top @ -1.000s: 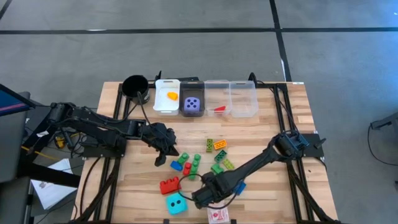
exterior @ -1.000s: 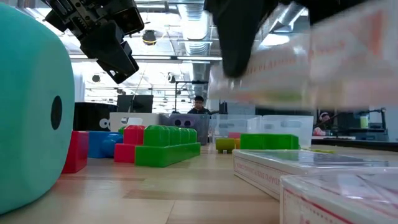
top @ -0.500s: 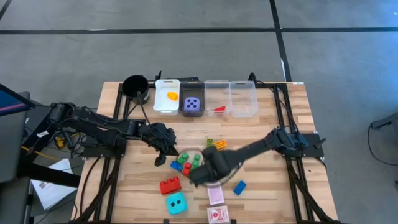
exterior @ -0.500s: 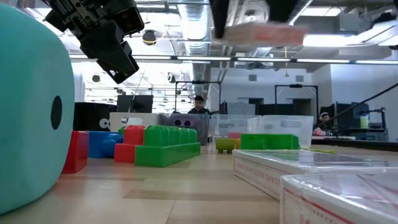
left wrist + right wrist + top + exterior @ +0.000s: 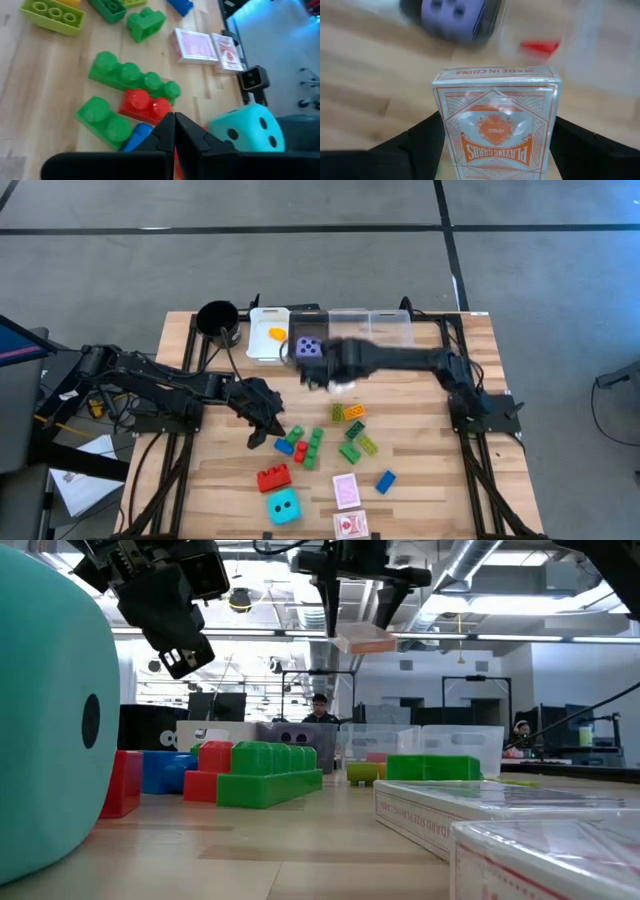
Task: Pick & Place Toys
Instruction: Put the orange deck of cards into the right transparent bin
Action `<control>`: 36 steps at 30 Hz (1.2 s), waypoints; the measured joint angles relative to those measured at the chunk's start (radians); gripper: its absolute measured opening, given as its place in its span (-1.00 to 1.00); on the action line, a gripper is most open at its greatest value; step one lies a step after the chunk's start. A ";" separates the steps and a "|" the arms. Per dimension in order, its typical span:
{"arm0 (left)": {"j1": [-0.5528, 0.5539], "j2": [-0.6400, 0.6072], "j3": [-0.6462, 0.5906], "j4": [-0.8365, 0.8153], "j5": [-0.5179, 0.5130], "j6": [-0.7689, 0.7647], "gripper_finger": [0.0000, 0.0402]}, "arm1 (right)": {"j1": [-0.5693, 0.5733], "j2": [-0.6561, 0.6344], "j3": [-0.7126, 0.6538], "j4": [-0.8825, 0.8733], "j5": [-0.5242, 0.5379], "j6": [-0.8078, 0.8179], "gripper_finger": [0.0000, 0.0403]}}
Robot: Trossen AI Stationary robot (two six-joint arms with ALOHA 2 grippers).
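My right gripper is shut on a red-white card pack and hangs above the table just in front of the bins; in the low view the pack shows under its fingers. My left gripper hovers shut and empty over the bricks at the table's left middle. Below it lie green bricks, a red brick and a blue brick. The cyan die and two more card packs rest flat near the front edge. The purple die sits in the dark bin. My right gripper pinches the card pack by its two long side edges, one finger on each side. The fingers slant steeply down and the pack's printed face is turned to the wrist camera. The pack hangs clear of the table, slightly tilted.
Four bins line the far edge: a white one with an orange piece, the dark one, a clear one with a red piece, and another clear one. A black cup stands left of them. Loose bricks lie mid-table.
My right gripper has risen with the card pack from near the table's front edge and swung toward the far edge, up to the bins, tipping more steeply downward. The pack has stayed between its fingers, clear of the table. My left gripper has rolled slightly in place.
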 joint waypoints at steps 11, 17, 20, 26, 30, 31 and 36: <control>0.002 0.000 0.000 0.014 -0.093 -0.036 -1.00 | -0.213 -0.111 0.000 0.000 0.414 -0.343 0.48; 0.048 0.000 0.000 0.032 -0.201 -0.096 -1.00 | -0.285 -0.170 -0.025 -0.001 0.701 -0.414 0.48; 0.074 0.000 0.000 0.047 -0.212 -0.126 -1.00 | -0.317 -0.216 -0.076 0.000 0.774 -0.414 0.48; 0.113 0.000 0.000 0.076 -0.216 -0.156 -1.00 | -0.393 -0.329 -0.346 0.018 0.695 -0.296 0.48; 0.137 0.000 0.000 0.088 -0.215 -0.156 -1.00 | -0.411 -0.428 -0.590 0.200 0.524 -0.323 0.48; 0.143 0.000 0.000 0.088 -0.215 -0.156 -1.00 | -0.411 -0.451 -0.645 0.276 0.467 -0.349 0.48; 0.163 0.000 0.000 0.090 -0.215 -0.157 -1.00 | -0.448 -0.511 -0.839 0.601 0.215 -0.428 0.48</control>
